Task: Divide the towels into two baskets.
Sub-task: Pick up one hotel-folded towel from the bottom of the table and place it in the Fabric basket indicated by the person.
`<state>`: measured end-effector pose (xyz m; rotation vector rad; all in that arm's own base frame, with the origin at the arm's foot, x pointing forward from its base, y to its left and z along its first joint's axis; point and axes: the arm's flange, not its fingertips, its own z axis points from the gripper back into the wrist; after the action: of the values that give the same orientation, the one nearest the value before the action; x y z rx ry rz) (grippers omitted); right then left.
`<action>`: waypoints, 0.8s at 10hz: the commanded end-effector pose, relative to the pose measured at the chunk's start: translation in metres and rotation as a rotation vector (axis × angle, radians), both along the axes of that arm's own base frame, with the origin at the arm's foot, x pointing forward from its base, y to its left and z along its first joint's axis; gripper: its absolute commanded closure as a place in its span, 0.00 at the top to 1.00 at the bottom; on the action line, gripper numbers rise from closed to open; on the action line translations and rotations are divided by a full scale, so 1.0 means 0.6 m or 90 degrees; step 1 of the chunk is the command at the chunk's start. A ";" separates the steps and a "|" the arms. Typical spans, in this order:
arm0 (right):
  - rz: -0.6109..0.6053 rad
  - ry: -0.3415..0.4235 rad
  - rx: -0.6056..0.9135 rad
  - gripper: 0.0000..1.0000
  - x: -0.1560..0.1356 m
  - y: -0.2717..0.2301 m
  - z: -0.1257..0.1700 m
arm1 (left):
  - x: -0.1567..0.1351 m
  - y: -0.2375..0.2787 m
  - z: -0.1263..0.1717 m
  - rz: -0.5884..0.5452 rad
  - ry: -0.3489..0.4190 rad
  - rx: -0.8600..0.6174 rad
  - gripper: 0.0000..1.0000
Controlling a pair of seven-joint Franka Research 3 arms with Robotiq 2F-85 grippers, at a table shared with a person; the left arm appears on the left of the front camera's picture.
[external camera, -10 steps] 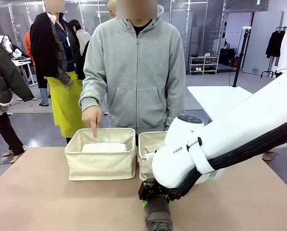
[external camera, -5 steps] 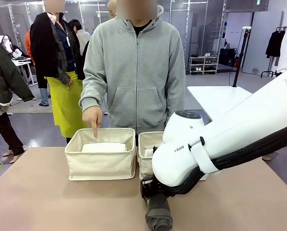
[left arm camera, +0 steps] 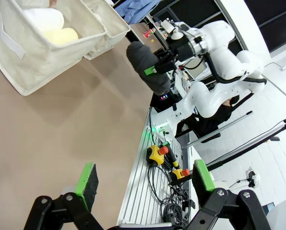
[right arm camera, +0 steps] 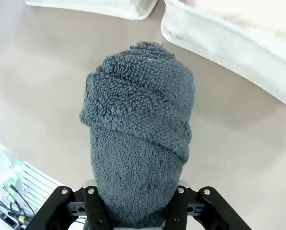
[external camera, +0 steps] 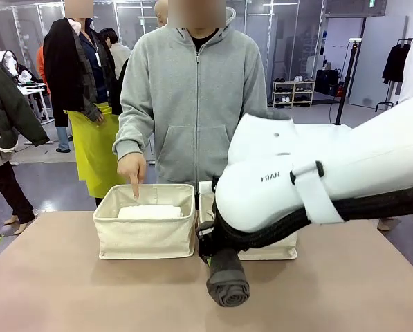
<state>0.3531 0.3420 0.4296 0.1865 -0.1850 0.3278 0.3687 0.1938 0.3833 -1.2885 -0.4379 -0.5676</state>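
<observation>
Front view, right gripper [external camera: 207, 250]: lower centre of frame, mostly hidden under the big white arm; pinched on the dark grey towel [external camera: 227, 280].
Front view, grey towel: lower centre, roll end facing the camera, held off the brown table [external camera: 68, 290].
Front view, left basket [external camera: 145, 235]: centre-left, on the table; a white towel [external camera: 149, 211] lies inside.
Front view, right basket [external camera: 275, 250]: just beside the left basket, largely covered by the arm.
Front view, person's hand [external camera: 132, 169]: above the left basket's far rim, index finger pointing down into it.

Left wrist view, left gripper [left arm camera: 143, 186]: bottom of frame, green pads spread wide, nothing between them, over bare table.
Left wrist view, baskets: upper left; nearer basket holds the white towel and a pale yellow towel [left arm camera: 61, 35] side by side.
Left wrist view, grey towel: upper centre, clamped in the right gripper, clear of the table.

Right wrist view, right gripper: bottom edge, fingers pressed against the grey towel's sides.
Right wrist view, grey towel: centre of frame, standing up out of the grip.
Right wrist view, baskets: rims in the upper left and upper right corners, apart from the towel.
</observation>
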 end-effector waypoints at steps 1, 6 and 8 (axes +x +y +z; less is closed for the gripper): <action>-0.014 -0.016 -0.003 0.30 0.001 0.001 0.009 | -0.009 0.000 0.005 0.001 0.003 0.001 1.00; -0.001 0.003 -0.002 0.41 0.000 -0.001 0.001 | -0.009 0.000 0.005 0.001 0.003 0.001 1.00; 0.331 -0.100 -0.095 0.41 0.002 0.041 0.058 | -0.009 0.000 0.005 0.001 0.003 0.001 1.00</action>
<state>0.3510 0.3519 0.4440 0.1102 -0.2192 0.5560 0.3687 0.1938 0.3833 -1.2886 -0.4378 -0.5677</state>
